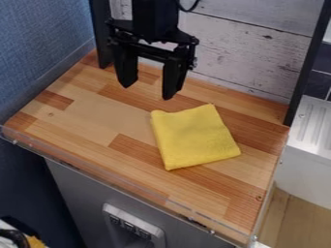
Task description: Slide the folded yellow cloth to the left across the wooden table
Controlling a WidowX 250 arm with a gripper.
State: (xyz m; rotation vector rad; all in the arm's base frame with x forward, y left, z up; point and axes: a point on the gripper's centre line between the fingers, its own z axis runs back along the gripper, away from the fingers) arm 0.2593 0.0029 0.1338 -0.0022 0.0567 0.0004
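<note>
Saw the arm (154, 19) and a black cable (188, 7) cut off by the top edge, a white ridged unit (307, 164) by the right. Could not see the underside of the yellow cloth (194, 138) or the table (90, 111) beneath. Found markings on the grey panel (155, 231) too small to read, the dark object (14, 236) at lower left cropped and too blurred to name.

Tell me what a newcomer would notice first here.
Probably the bright yellow cloth, folded flat near the middle of the wooden counter. Next, the black pincer, hanging open above the counter's back part, up and left of the cloth in the view.
</note>
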